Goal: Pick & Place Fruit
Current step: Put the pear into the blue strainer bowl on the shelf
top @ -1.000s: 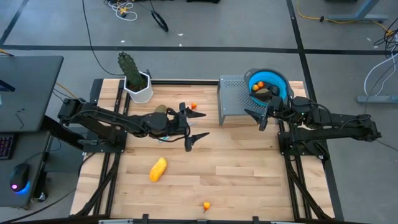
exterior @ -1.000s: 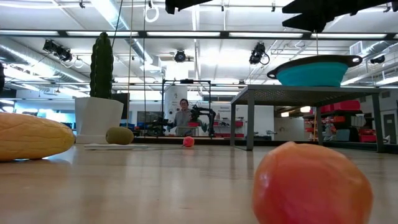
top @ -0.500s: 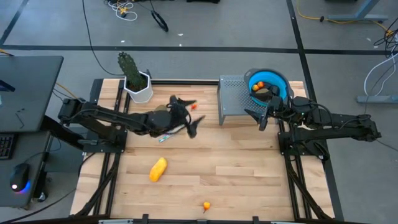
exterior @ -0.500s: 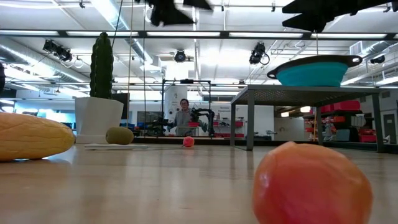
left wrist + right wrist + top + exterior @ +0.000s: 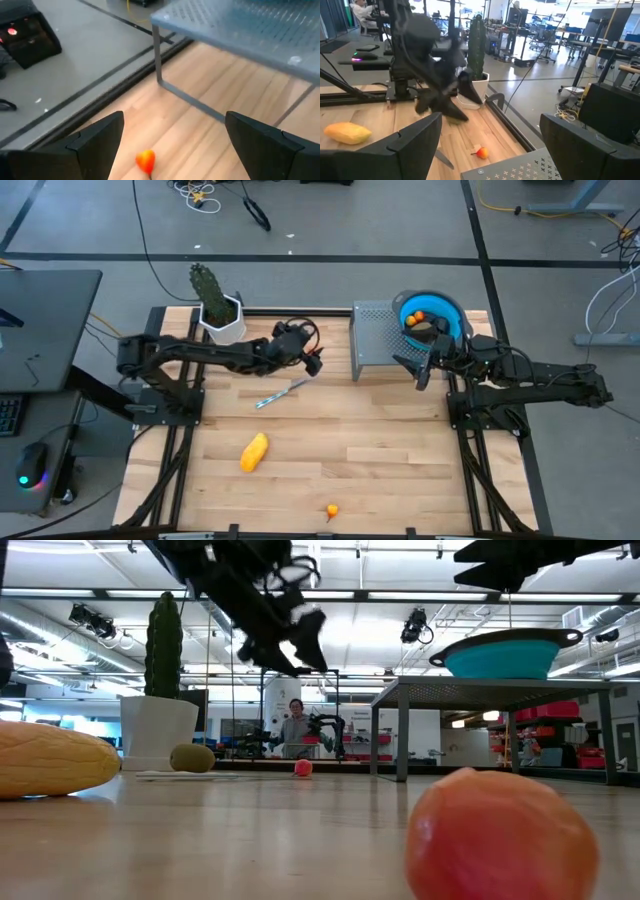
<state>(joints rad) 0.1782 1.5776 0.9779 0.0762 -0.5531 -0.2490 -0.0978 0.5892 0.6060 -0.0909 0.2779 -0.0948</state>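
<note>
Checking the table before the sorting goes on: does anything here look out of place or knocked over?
Nothing looks spilled or tipped. The cactus stands upright in its pot. One odd item: a knife lies flat on the table among the toy fruit, such as the yellow fruit, though it is no fruit.

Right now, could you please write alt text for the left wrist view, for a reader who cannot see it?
The open left gripper hovers over a small orange fruit lying on the wooden table. Beyond it stands a grey perforated metal stand.
</note>
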